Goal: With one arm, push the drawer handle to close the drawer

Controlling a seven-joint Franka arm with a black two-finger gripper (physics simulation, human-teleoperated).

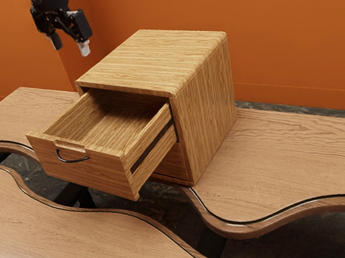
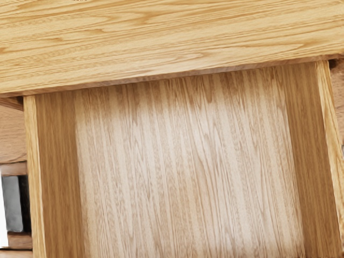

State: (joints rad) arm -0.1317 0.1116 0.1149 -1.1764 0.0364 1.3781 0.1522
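Exterior view: The drawer stands extended from the cabinet, its front panel projecting past the wavy edge of the bench. The cabinet rests on the bench with its near bottom corner beside that edge. The handle, a dark curved pull, is fixed to the outer face of the drawer's front, below the notch in the upper rim. The claw is wide and holds nothing. It hangs above the level of the cabinet top, toward the exterior view's left, clear of all parts.

Step in hand, as judged: position the claw for the push. Travel outward past the front panel before descending; a descent short of it could put the fingers inside the drawer or onto its rim. Narrow the claw to form a compact pushing face. Lower to handle height, centre on the pull, then press squarely toward the cabinet, parallel to the side rail. Off-centre force may bind the drawer; excess force may shift the cabinet across the bench.

Wrist view: The drawer floor lies below the hand, between both side walls, with the cabinet top's front edge crossing over its inner end. Use the side walls to align the push direction.
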